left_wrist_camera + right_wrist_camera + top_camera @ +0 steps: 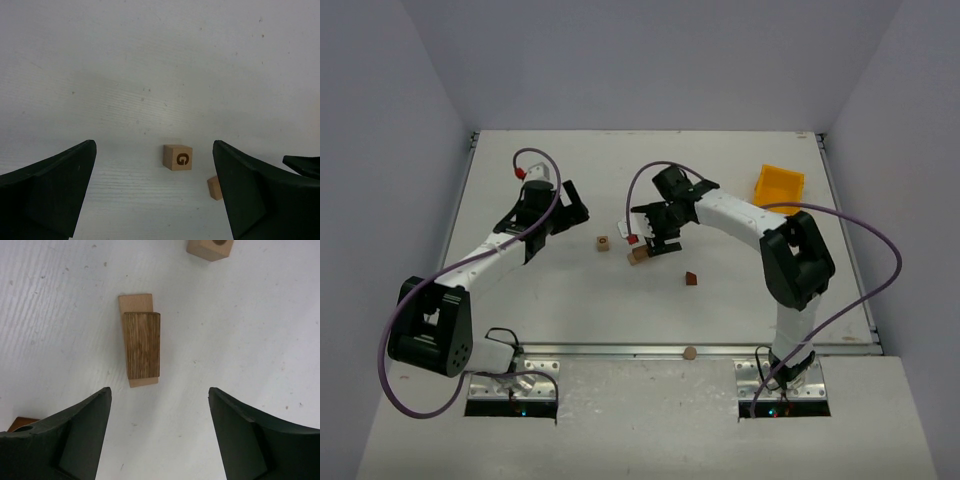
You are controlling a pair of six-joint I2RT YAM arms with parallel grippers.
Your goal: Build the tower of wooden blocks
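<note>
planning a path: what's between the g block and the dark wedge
The small stack, a brown block on a pale plank; the top view shows it.

A robotics lab test cell: a white desk (570,310) boxed by plain pale walls (650,60) across the upper frame, with the left arm (470,265) and right arm (760,225) (purple cables (899,262) looping off them) bolted to metal plates (750,372) along the bottom edge.

White table (570,300) — yellow bin (779,184), G block (178,157), plank (136,302), wedge (691,279)
</note>
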